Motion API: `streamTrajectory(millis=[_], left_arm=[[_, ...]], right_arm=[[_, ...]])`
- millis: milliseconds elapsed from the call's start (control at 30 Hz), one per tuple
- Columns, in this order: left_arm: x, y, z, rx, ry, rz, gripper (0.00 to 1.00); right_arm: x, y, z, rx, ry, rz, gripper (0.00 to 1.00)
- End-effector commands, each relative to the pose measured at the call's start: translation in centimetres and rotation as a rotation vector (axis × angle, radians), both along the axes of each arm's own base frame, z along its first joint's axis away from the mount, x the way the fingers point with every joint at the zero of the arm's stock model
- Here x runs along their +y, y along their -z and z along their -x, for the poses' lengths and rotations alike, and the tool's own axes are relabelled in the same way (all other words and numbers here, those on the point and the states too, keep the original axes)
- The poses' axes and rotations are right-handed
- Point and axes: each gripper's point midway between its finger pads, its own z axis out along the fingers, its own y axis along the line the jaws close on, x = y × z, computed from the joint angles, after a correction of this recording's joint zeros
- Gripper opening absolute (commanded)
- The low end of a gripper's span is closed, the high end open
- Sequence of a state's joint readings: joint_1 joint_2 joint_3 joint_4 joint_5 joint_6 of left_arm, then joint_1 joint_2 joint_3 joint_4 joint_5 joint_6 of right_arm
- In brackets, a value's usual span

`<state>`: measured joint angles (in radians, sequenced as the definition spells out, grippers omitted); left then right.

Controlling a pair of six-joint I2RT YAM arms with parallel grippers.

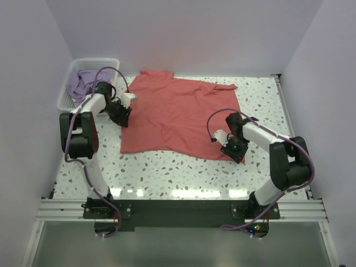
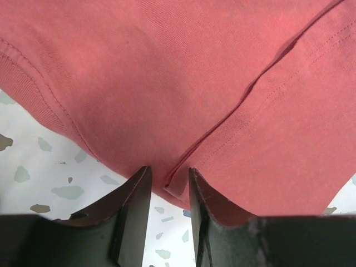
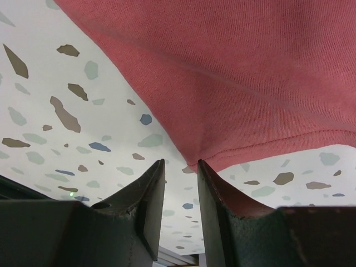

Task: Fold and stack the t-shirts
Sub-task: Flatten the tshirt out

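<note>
The coral-red t-shirt [image 1: 178, 114] lies spread out on the speckled table, with some wrinkles. My left gripper [image 1: 123, 115] is at its left edge. In the left wrist view the shirt [image 2: 183, 72] fills most of the frame, and a folded hem edge sits between the tips of my left gripper [image 2: 169, 169], whose jaws stand a little apart. My right gripper [image 1: 232, 149] is at the shirt's near right corner. In the right wrist view the hem corner [image 3: 222, 158] lies just at the tips of my right gripper [image 3: 181, 162], with the jaws apart and empty. The lavender t-shirt [image 1: 82, 84] lies bunched in the basket.
The white lattice basket [image 1: 94, 60] stands at the far left corner, just behind my left arm. White walls close in the table on the left, back and right. Bare speckled tabletop [image 1: 167, 172] lies between the shirt and the arm bases.
</note>
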<state>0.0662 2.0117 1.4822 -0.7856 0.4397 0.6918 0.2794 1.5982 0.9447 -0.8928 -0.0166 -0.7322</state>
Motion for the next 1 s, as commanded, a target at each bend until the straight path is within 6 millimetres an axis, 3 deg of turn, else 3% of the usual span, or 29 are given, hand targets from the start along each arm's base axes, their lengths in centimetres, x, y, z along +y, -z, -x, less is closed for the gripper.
streamTrajectory(millis=[0, 267, 533, 633, 733, 833, 867, 900, 933, 967], left_arm=[[-0.1, -1.5, -0.4, -0.032, 0.015, 0.010, 0.37], [-0.2, -1.8, 0.7, -0.024, 0.060, 0.005, 0.30], [-0.8, -4.1, 1.4, -0.059, 0.104, 0.032, 0.02], [-1.3, -5.6, 2.9, -0.058, 0.160, 0.056, 0.00], [-2.2, -7.4, 6.1, -0.051, 0.280, 0.091, 0.00], [-3.0, -9.3, 11.2, -0.031, 0.466, 0.134, 0.00], [-3.1, -8.9, 13.1, -0.004, 0.496, 0.136, 0.00], [-2.9, -10.2, 14.1, -0.075, 0.533, 0.103, 0.00], [-2.7, -10.3, 15.2, -0.100, 0.565, 0.081, 0.00], [-2.1, -8.7, 17.6, -0.088, 0.656, 0.035, 0.00]], right_arm=[[0.1, -0.5, -1.3, -0.038, 0.009, 0.003, 0.34], [-0.3, -0.3, -1.2, -0.033, 0.004, 0.025, 0.34], [-1.0, 0.3, -1.3, -0.032, 0.012, 0.066, 0.33], [-1.5, 0.7, -1.4, -0.024, 0.019, 0.089, 0.33], [-2.1, 0.9, -1.6, -0.017, 0.034, 0.102, 0.33], [-2.7, 1.1, -1.6, -0.009, 0.045, 0.113, 0.33], [-2.9, 1.1, -1.5, -0.005, 0.044, 0.117, 0.33], [-3.0, 1.2, -1.5, -0.006, 0.041, 0.120, 0.33], [-3.4, 1.3, -1.3, 0.000, 0.041, 0.136, 0.33], [-3.6, 1.4, -1.3, -0.001, 0.040, 0.142, 0.33]])
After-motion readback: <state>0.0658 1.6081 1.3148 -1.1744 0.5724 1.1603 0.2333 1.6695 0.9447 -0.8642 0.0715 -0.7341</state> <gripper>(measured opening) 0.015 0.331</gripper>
